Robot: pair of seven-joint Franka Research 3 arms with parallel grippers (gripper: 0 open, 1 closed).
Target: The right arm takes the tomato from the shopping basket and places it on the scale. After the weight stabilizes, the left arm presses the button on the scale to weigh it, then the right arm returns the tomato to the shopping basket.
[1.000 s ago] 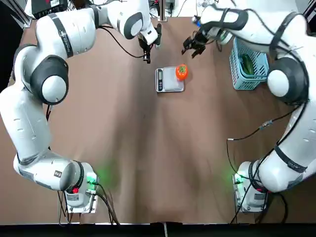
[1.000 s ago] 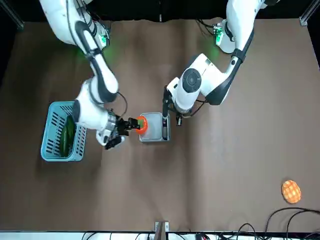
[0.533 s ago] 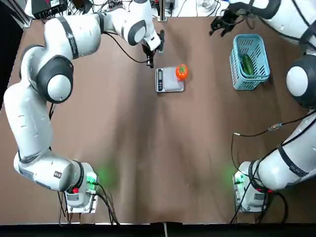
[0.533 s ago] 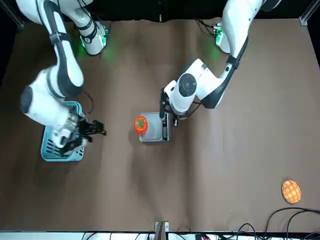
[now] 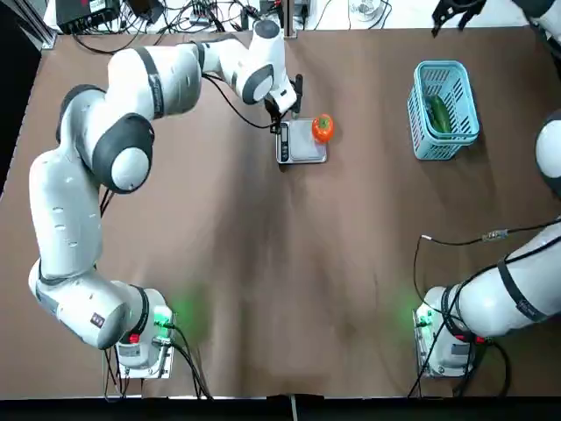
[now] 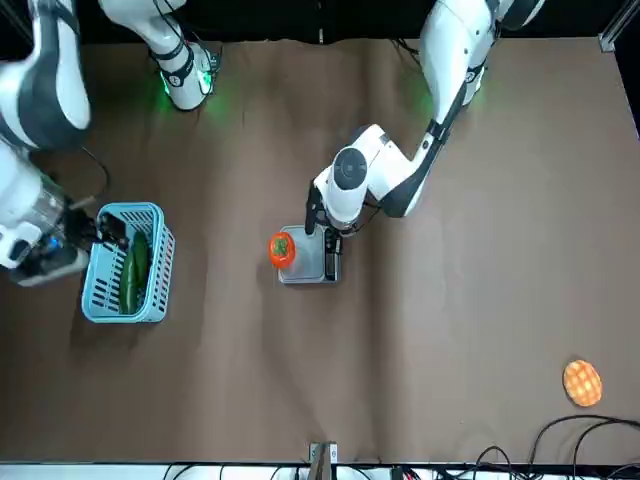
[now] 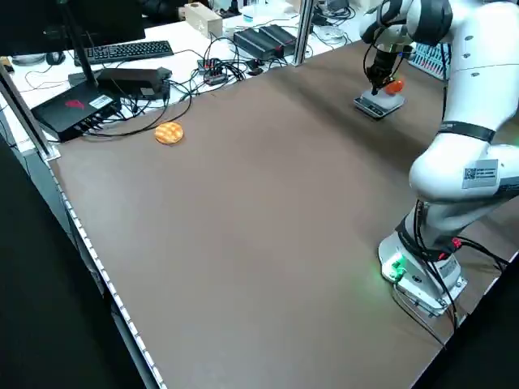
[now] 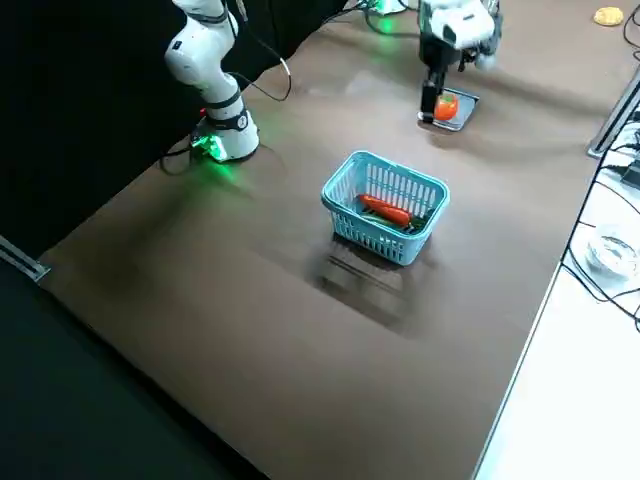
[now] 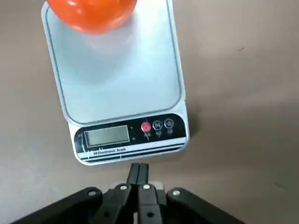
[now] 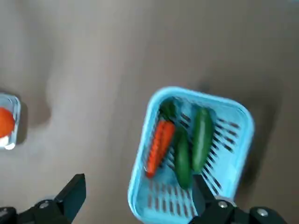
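Observation:
The tomato sits on the far-right edge of the silver scale, also seen as tomato on scale. My left gripper is shut with nothing in it. Its tips are just short of the scale's display strip, near the red button. The light-blue shopping basket stands to the right. My right gripper is open and empty, past the basket at the table's far edge. In the right wrist view its fingers hang spread above the basket.
The basket holds green cucumbers and an orange carrot. A yellow waffle-patterned round item lies far off at the table's left far corner. Cables and electronics lie beyond the table's far edge.
My right gripper has pulled away from the tomato and scale, swinging right and beyond the basket. My left gripper has moved in to the scale's display strip. The tomato stays on the scale.

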